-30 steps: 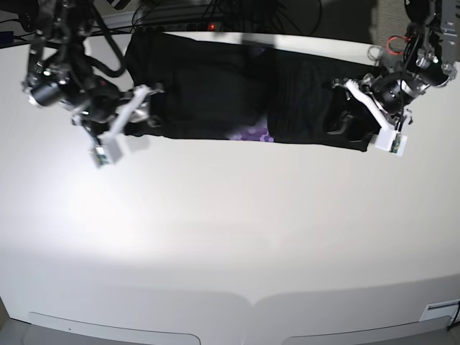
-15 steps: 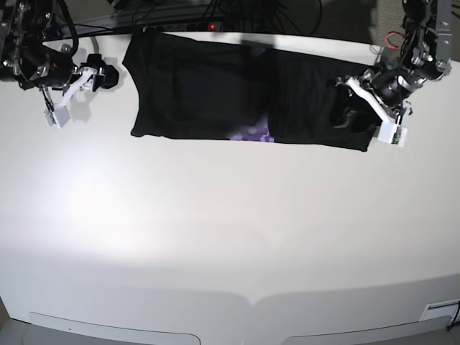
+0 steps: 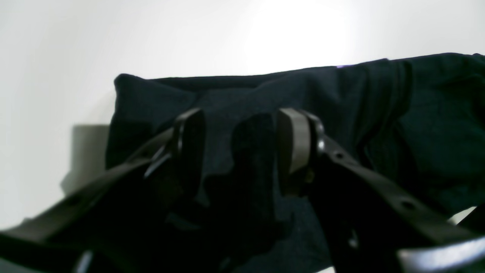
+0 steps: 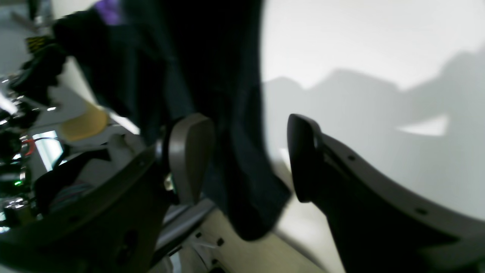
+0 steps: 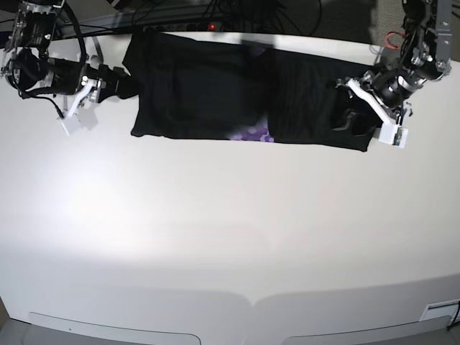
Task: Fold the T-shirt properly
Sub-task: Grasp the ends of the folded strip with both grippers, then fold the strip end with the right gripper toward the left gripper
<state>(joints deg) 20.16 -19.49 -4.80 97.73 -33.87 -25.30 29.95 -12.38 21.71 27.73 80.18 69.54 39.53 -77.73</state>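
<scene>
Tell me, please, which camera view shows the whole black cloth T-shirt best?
The base view: the black cloth T-shirt lies there in full as a folded band across the table's far side. The left wrist view shows only one end under the open left gripper; the right wrist view shows a blurred edge between the open right gripper's fingers.

We log: T-shirt (image 5: 244, 90) flat along far bench (image 5: 230, 237) edge; left end effector (image 5: 353, 117) over one end, right end effector (image 5: 115, 80) beside other.

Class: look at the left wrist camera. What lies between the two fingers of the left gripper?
In the left wrist view, nothing lies between the fingers of the left gripper, which stand apart above the black T-shirt.
</scene>
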